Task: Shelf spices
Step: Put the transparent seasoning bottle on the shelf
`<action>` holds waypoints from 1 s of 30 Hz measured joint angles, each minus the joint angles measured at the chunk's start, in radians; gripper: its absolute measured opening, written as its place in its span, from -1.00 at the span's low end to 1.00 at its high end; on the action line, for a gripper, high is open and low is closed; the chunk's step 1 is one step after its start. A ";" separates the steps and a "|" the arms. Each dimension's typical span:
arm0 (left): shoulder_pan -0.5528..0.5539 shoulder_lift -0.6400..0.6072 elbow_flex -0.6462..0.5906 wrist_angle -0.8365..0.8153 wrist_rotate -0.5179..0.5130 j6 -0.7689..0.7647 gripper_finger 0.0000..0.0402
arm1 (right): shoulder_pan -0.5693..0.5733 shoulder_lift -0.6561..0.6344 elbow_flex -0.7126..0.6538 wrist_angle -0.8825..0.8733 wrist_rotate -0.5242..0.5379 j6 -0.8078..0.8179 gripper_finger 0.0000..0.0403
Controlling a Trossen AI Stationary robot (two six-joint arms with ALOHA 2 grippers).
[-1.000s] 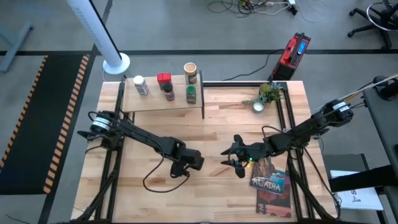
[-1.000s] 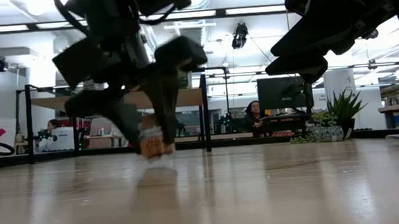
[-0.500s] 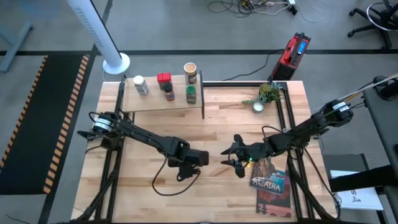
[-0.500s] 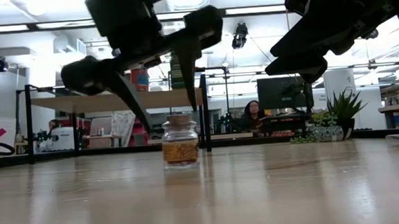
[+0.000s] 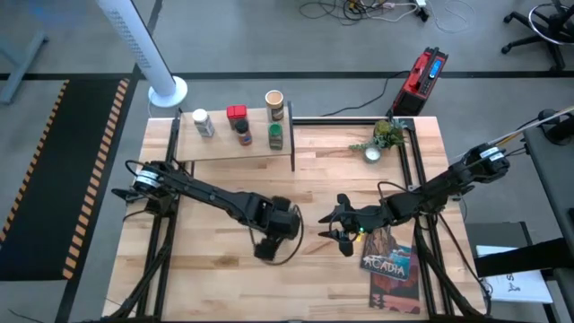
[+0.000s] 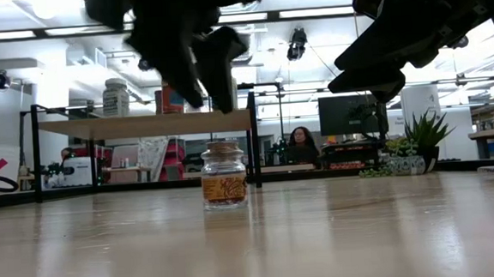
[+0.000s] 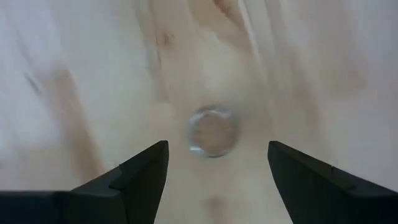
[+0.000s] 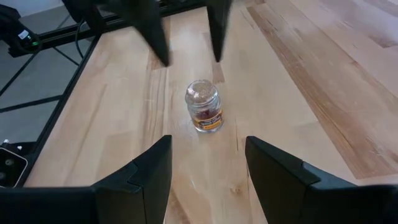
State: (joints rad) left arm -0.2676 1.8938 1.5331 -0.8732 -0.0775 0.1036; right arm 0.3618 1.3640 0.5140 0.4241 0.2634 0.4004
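Left claw [image 6: 198,68]: centre of the high view, above the jar, fingers spread, empty.
Glass jar [image 6: 223,175]: upright on table [image 6: 365,234], untouched, centre-left in the low view.
Shelf [image 5: 235,135]: upper left, carries five spices.
Right claw [image 5: 339,224]: centre-right, fingers apart, empty.

Left gripper [image 6: 199,77] agape; right gripper [image 5: 339,235] too.

Small green plant in a black pot [image 5: 384,138] sits far right, the Acadia book [image 5: 391,264] lies near right, red box [image 5: 422,72] on the floor.
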 joint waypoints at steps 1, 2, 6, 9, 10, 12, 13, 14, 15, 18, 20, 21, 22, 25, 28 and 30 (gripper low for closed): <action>0.000 0.000 0.002 0.002 0.029 -0.115 0.31 | 0.000 0.000 0.000 0.000 0.000 0.000 -0.10; 0.001 0.000 0.001 0.002 0.055 -0.216 0.31 | 0.000 0.000 0.000 0.000 0.000 0.000 -0.10; 0.001 0.000 -0.012 0.018 0.098 -0.473 0.31 | 0.000 0.000 0.000 0.003 0.000 0.000 -0.10; 0.002 0.000 -0.014 0.020 0.058 -0.559 0.31 | 0.000 0.000 0.001 0.010 0.000 0.000 -0.10; 0.005 0.002 -0.015 0.019 0.044 -0.572 0.31 | 0.000 0.000 0.001 0.009 0.000 0.000 -0.10; 0.010 0.013 -0.015 0.021 0.031 -0.596 0.31 | 0.000 0.000 0.003 0.012 0.000 0.000 -0.10; 0.014 0.024 -0.015 0.023 0.031 -0.611 0.31 | 0.000 0.000 0.004 0.015 0.000 0.000 -0.10; 0.017 0.038 -0.015 0.028 0.030 -0.628 0.31 | 0.000 0.000 0.004 0.016 0.000 0.001 -0.10; 0.020 0.052 -0.015 0.027 0.032 -0.641 0.32 | 0.000 0.000 0.004 0.017 0.000 0.001 -0.10; 0.028 0.090 -0.015 0.025 0.063 -0.654 0.37 | 0.000 0.000 0.004 0.020 -0.001 0.001 -0.10; 0.031 0.103 -0.015 0.027 0.085 -0.679 0.43 | 0.000 0.000 0.004 0.020 -0.002 0.001 -0.10; 0.032 0.109 -0.015 0.031 0.095 -0.681 0.46 | 0.000 0.000 0.004 0.019 -0.002 0.001 -0.10; 0.032 0.114 -0.015 0.034 0.095 -0.682 0.49 | 0.000 0.000 0.004 0.020 -0.002 0.000 -0.10; 0.036 0.119 -0.015 0.046 0.095 -0.693 0.57 | 0.000 0.000 0.004 0.020 -0.004 -0.001 -0.10; 0.039 0.119 -0.011 0.074 0.095 -0.698 0.62 | 0.000 0.000 0.004 0.020 -0.005 -0.001 -0.10; 0.042 0.119 -0.011 0.078 0.094 -0.698 0.63 | 0.000 0.000 0.004 0.019 -0.005 -0.003 -0.10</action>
State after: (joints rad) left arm -0.2259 2.0129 1.5223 -0.7949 0.0164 -0.5948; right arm 0.3622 1.3640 0.5179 0.4435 0.2581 0.3974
